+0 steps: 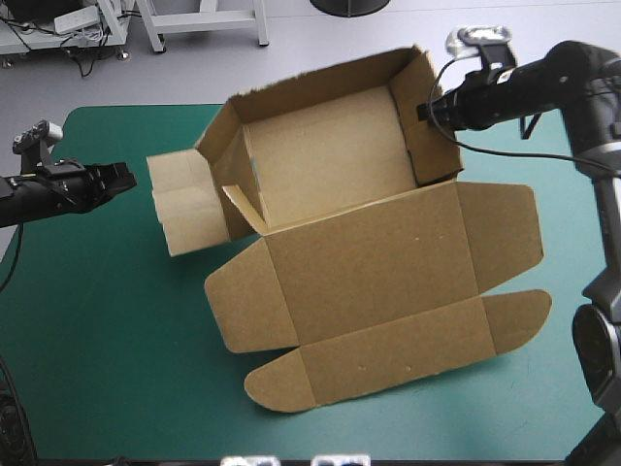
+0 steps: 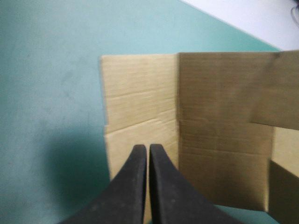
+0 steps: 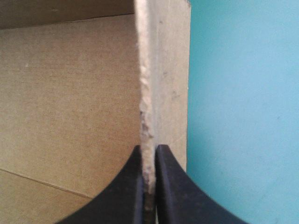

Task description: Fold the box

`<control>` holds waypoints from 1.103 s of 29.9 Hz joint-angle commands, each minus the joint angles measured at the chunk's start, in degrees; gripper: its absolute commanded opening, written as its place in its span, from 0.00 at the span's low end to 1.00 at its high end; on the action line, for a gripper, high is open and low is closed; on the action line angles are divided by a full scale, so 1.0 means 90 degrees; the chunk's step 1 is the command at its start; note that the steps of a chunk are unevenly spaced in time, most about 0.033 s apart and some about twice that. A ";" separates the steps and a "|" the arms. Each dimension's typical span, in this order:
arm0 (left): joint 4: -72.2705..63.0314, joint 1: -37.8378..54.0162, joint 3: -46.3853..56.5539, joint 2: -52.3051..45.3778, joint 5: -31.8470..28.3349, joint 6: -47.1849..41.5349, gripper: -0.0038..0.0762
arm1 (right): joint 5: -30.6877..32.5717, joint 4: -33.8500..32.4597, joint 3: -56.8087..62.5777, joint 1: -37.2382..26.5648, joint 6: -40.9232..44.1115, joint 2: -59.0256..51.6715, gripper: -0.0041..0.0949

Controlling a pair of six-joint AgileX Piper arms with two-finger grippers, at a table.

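The teal-green tabletop (image 1: 97,369) carries the brown box (image 1: 340,218) at its middle, as an open tray toward the far edge with the lid (image 1: 378,262) spread flat toward the near edge. The long axis is judged to run from far edge to near edge, the near end skewed a little to the right; the tray's opening is turned upward. The left flap (image 1: 179,199) juts out from the tray's left end, raised off the tabletop. The right wall (image 1: 432,146) is gripped at its top edge by the right claw (image 3: 149,151), all but closed on the board. The left claw (image 2: 148,149) is pinched together and empty, at the left flap's outer edge; contact cannot be told. With a single wall held, the whole box could be dragged or turned if that wall is pulled sideways, and the board could be creased or torn at the grip. A pinched claw pushed at the flap could merely shove the box rightward
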 commanded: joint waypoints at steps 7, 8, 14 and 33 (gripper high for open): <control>-0.1259 0.0015 -0.0172 -0.0197 -0.0840 0.0559 0.06 | 0.0092 0.0488 -0.0935 -0.0293 0.0213 -0.1498 0.03; -0.1376 0.0015 -0.0172 -0.0197 -0.0897 0.0559 0.06 | 0.0092 0.0504 -0.0935 -0.0293 0.0213 -0.1615 0.03; -0.2649 0.0015 -0.0172 -0.0055 -0.0318 0.1443 0.06 | 0.0092 0.0568 -0.0935 -0.0293 0.0284 -0.2012 0.03; -0.4594 -0.0560 -0.0172 -0.0012 0.1938 0.2409 0.06 | -0.0469 0.1204 0.0586 -0.0280 -0.0124 -0.1784 0.03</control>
